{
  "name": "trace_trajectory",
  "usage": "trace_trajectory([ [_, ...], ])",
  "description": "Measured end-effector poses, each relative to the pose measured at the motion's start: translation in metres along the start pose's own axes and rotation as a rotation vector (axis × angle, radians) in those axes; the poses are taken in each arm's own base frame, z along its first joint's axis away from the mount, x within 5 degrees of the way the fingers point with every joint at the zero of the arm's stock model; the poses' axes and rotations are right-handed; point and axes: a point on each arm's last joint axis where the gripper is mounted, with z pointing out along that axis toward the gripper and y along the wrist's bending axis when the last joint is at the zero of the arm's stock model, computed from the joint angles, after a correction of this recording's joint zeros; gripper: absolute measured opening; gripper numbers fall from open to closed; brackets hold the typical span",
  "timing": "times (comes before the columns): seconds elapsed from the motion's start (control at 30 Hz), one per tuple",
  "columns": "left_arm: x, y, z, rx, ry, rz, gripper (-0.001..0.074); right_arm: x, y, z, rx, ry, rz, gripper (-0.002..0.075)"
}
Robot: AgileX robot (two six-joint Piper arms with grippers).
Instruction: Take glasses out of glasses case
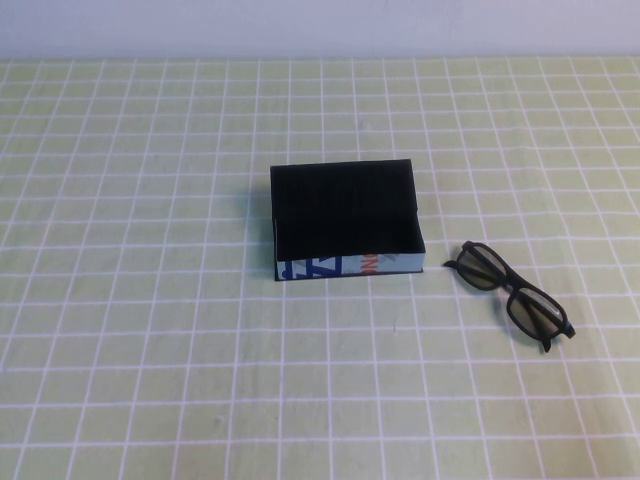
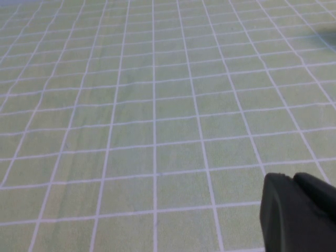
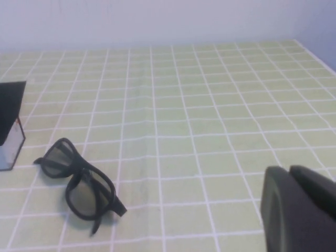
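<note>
Since the glasses (image 1: 512, 293) already lie on the bench (image 1: 150, 350), just to the right of the glasses case (image 1: 345, 220) and apart from it, the case looks empty and the task reads as essentially done. Sensible finish, in my judgement: keep both arms back, off the frame, and avoid nudging the open case. Left gripper (image 2: 299, 215) shows only as a dark body at the corner of its wrist view over bare checked cloth; its jaws are shut, nothing visibly held. Right gripper (image 3: 299, 210) likewise, still moving, clear of the glasses; jaws shut, nothing visibly touched.
</note>
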Motion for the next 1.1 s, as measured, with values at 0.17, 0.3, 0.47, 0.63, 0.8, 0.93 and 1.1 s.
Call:
trace_trajectory([
  [0.17,0.000,0.000,0.000,0.000,0.000,0.000,-0.0004,0.007,0.002,-0.008,-0.019,-0.046,0.005,-0.0018],
  [0.3,0.000,0.000,0.000,0.000,0.000,0.000,-0.0004,0.014,0.006,-0.009,-0.075,0.029,-0.001,-0.0018],
  [0.47,0.000,0.000,0.000,0.000,0.000,0.000,-0.0004,0.019,0.009,-0.009,-0.115,0.083,-0.018,-0.0018],
  [0.63,0.000,0.000,0.000,0.000,0.000,0.000,-0.0004,0.019,0.009,-0.009,-0.117,0.087,-0.018,-0.0018],
  [0.8,0.000,0.000,0.000,0.000,0.000,0.000,-0.0004,0.019,0.009,-0.009,-0.117,0.087,-0.018,-0.0018],
  [0.93,0.000,0.000,0.000,0.000,0.000,0.000,-0.0004,0.019,0.009,-0.009,-0.117,0.087,-0.018,-0.0018],
  [1.1,0.000,0.000,0.000,0.000,0.000,0.000,-0.0004,0.019,0.009,-0.009,-0.117,0.087,-0.018,-0.0018],
])
